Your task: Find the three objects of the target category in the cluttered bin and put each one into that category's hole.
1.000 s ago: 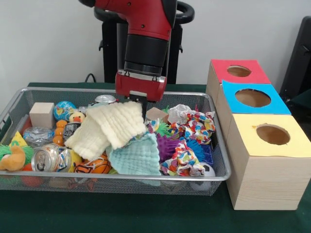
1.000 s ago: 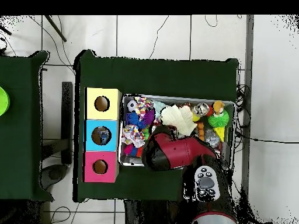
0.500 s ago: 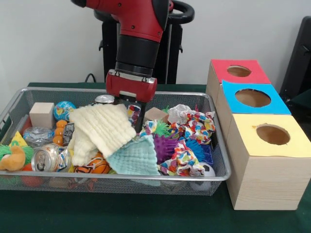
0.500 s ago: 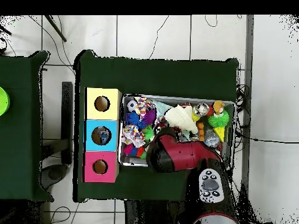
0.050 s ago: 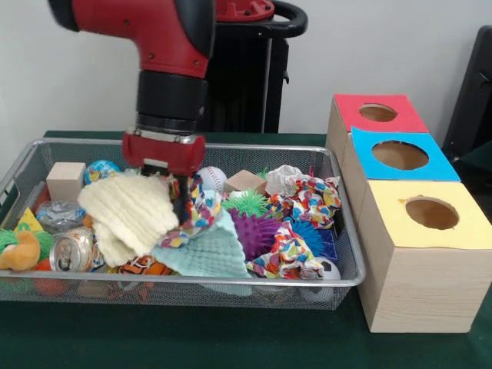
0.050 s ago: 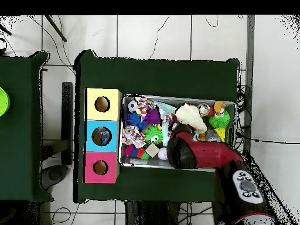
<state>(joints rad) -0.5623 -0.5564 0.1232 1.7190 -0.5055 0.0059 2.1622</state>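
Observation:
My gripper point(image 5: 174, 194) hangs over the left half of the wire bin point(image 5: 342, 201), shut on a cream knitted cloth point(image 5: 127, 211) that droops from it onto the clutter. One dark finger point(image 5: 182, 206) shows beside the cloth. A teal cloth point(image 5: 207, 252) and a colourful patterned cloth point(image 5: 201, 209) lie just right of the gripper. Three boxes stand right of the bin, each with a round hole: red point(image 5: 377, 113), blue point(image 5: 400, 155), yellow point(image 5: 430, 214). In the overhead view the red arm point(image 6: 199, 153) covers the gripper; the cream cloth point(image 6: 190, 115) shows beyond it.
The bin also holds a purple spiky ball point(image 5: 257, 231), a green spiky ball point(image 5: 246, 204), a baseball point(image 5: 211, 178), two wooden blocks point(image 5: 67, 181), a can point(image 5: 77, 250), a globe ball point(image 5: 100, 171) and a second patterned cloth point(image 5: 304, 200).
My gripper has moved left across the bin, dragging the cream cloth with it. This uncovered the baseball, the green spiky ball and the patterned cloth.

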